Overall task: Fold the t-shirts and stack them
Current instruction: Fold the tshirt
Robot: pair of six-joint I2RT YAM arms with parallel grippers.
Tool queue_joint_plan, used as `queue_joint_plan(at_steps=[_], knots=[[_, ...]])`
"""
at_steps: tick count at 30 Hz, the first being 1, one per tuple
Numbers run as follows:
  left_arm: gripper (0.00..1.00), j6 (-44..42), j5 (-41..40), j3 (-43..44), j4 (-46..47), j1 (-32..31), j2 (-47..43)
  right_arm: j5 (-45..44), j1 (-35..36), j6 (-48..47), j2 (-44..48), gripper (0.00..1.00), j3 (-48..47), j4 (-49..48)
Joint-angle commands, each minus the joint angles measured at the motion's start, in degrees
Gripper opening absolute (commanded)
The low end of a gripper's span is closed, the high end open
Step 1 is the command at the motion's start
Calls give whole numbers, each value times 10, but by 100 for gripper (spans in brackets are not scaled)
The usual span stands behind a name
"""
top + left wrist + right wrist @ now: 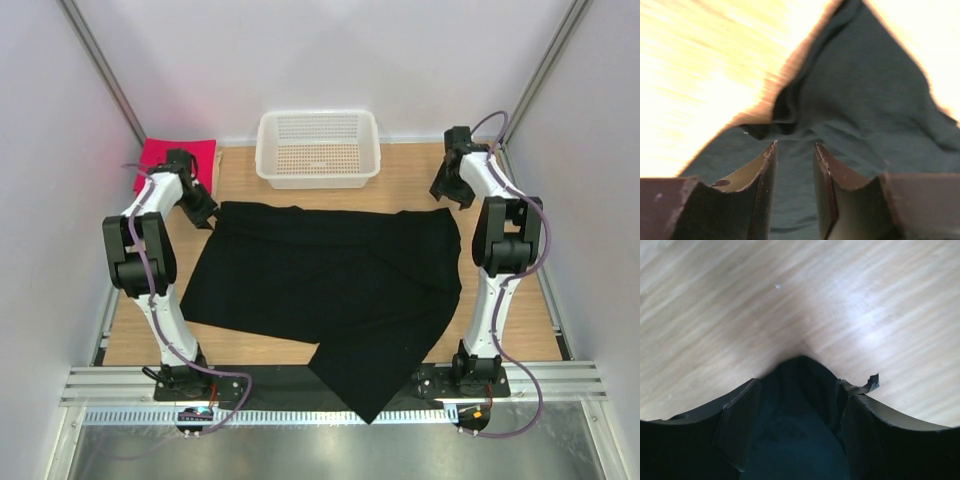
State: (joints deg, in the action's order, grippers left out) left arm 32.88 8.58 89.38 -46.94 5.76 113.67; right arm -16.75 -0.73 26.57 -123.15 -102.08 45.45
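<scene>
T-shirt (pixel 320 270), black, spread rumpled, left hand (pixel 795 146) parted — right hand (pixel 800 382) parted wide

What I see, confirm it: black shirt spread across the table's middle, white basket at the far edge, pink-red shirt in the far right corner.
Wrong corner: the pink-red shirt lies in the far left corner, as the top external view shows. The black shirt across the middle and the white basket at the far edge are right.
</scene>
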Motion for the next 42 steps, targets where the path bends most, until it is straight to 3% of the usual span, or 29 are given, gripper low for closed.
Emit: queue_joint_plan(at_steps=[1,7,11,13,16,22,32,38,42], knots=[[35,10,-47,-50,13,4,-39,-50,7,-33,96,69,-10,68],[32,37,-60,-148,51,4,-94,-49,99,-55,167,69,57,67],[30,45,-81,-139,23,5,-48,-28,159,-40,197,69,75,80],[30,53,-130,-135,-9,5,-35,-25,187,-33,217,69,90,78],[30,67,-174,-157,-43,10,-36,-21,202,-22,238,69,101,86],[32,96,-170,-237,-35,30,-101,-17,203,-30,271,69,140,81],[43,41,-115,-145,2,17,-149,-14,203,-48,295,69,202,76],[31,17,-89,-55,-8,15,-74,-12,202,-51,298,69,209,80],[29,16,-70,-6,-26,15,-17,-16,200,-54,303,69,207,82]])
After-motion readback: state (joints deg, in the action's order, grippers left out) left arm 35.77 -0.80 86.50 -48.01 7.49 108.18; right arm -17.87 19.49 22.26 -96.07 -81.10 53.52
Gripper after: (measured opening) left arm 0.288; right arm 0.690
